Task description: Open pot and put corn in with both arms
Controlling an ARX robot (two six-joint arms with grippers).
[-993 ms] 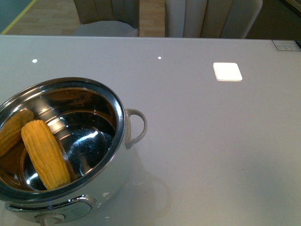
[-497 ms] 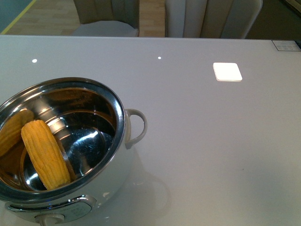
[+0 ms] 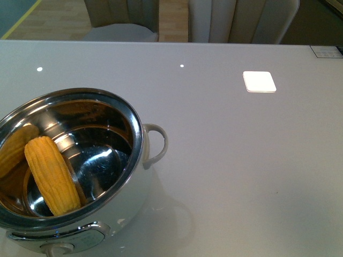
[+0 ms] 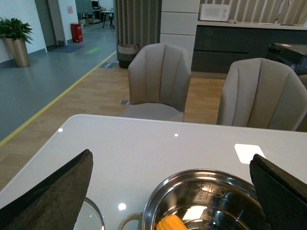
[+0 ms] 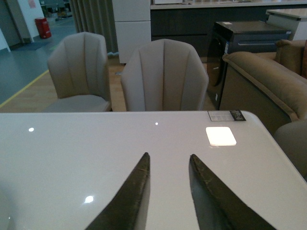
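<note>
The pot stands open at the front left of the table, with its white loop handle on the right and its front knob at the bottom edge. The corn lies inside, leaning on the steel wall, which reflects it. In the left wrist view the pot and the corn's tip sit below my left gripper, whose jaws are wide open and empty. The glass lid's rim lies on the table beside the pot. My right gripper is open and empty over bare table. Neither arm shows in the front view.
The table is grey and glossy, with a bright square reflection at the far right and a label at the far right corner. Beige chairs stand beyond the far edge. A sofa stands off the right end.
</note>
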